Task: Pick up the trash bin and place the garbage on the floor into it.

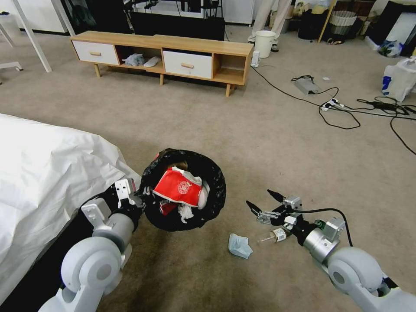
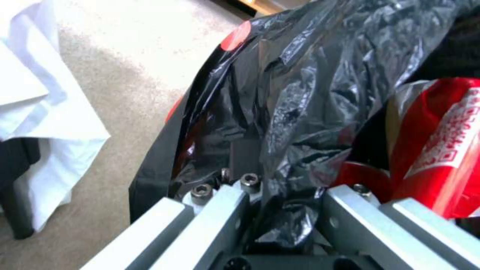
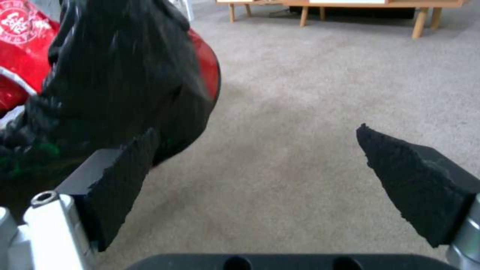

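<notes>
The left gripper (image 1: 141, 200) was clamped on the left rim of the trash bin (image 1: 184, 189), its fingers (image 2: 220, 210) closed over the crinkled black bag liner on either side of the rim wall. The bin hung off the floor (image 1: 260, 138) at the foot of the white-sheeted bed (image 1: 43, 173), tilted so that its mouth faced up and toward the head camera. Inside it lay a red wrapper (image 1: 180, 187) with white print, a red can (image 2: 360, 178) below it, and white tissue (image 1: 186, 212) at the lower rim. A brown item at the far inner edge was too covered to identify.

The right gripper (image 1: 262, 201) stood to the right of the bin, apart from it, with its jaws spread wide and nothing between them. In the right wrist view its two black pads (image 3: 120, 180) framed bare carpet, with the bin's black side (image 3: 125, 82) just beyond one pad.

On the floor, a bluish tissue (image 1: 239, 245) lay crumpled between the bin and the right arm. A small clear bottle (image 1: 274, 236) lay on its side just right of it, long axis running left to right, bottom toward the tissue. Its cap end was hidden under the right wrist, where a green piece (image 1: 320, 224) showed, too covered to identify.
</notes>
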